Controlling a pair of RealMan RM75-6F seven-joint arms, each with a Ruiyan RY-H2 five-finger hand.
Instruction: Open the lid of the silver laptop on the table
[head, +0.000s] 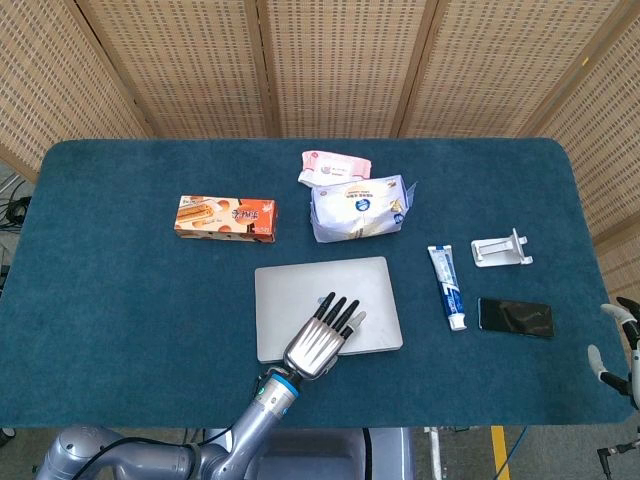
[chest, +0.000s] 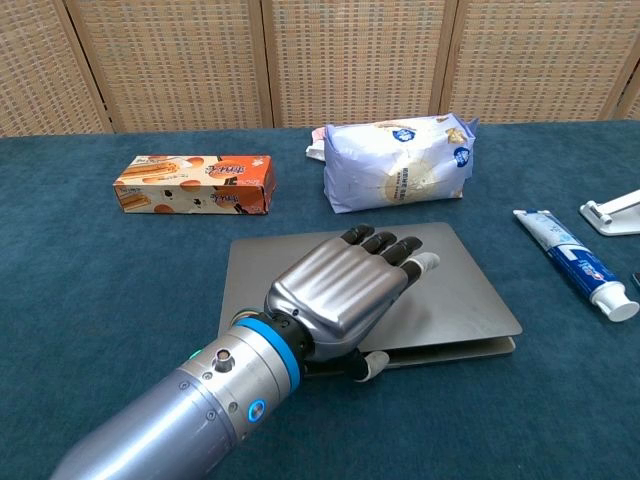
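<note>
Bright, even overhead light, soft shadows, sharp focus throughout.

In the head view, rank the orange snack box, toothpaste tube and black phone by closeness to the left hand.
From the left hand on the laptop:
1. Toothpaste tube, to its right.
2. Orange snack box, back left.
3. Black phone, far right, past the tube.

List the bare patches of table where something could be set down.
Free: the table left of the laptop and below the orange box; also the far strip. Crowded: right of the laptop, with toothpaste, phone and stand.
</note>
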